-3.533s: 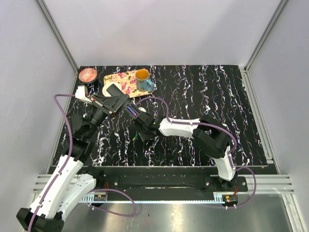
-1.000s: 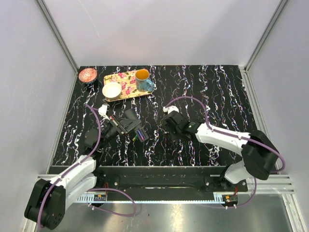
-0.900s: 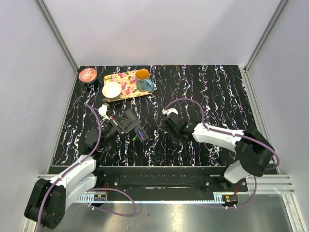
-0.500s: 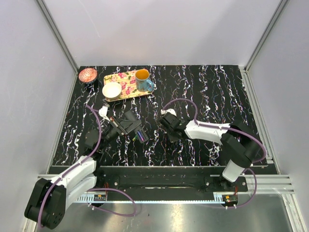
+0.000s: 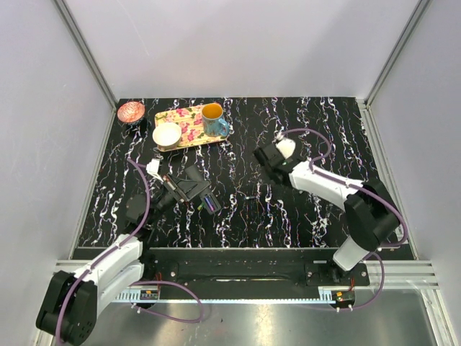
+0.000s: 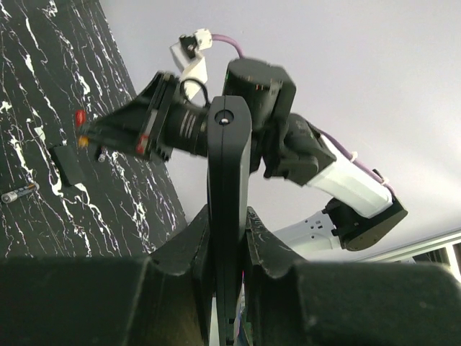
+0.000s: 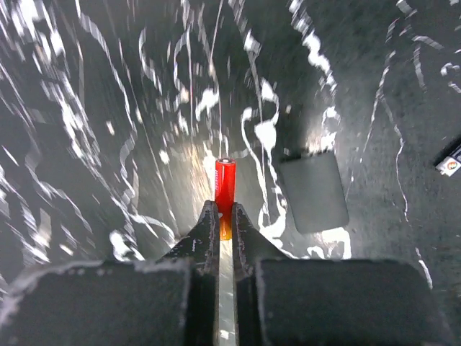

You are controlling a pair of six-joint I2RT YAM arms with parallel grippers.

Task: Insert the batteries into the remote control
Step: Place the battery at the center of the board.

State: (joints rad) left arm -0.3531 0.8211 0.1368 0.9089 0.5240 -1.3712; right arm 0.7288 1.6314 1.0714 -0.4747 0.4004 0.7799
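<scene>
Checking your left wrist cam: the left hand (image 6: 229, 216) is clamped on the remote control (image 6: 229, 144), held edge-on. Top cam shows a blue-purple battery (image 5: 210, 203) in its recess. The right hand (image 7: 222, 215) is pinched on a red-orange battery (image 7: 225, 180), tip fwd, over the marbled surface (image 7: 86, 108); can't tell if it touches. A black battery cover (image 7: 313, 191) lies flat just beside it, w/ a loose battery (image 7: 450, 162) near the cover. The two hands are well apart. Tray (image 5: 187, 122) and mug (image 5: 213, 119) sit at the back, a bit left of centre.
</scene>
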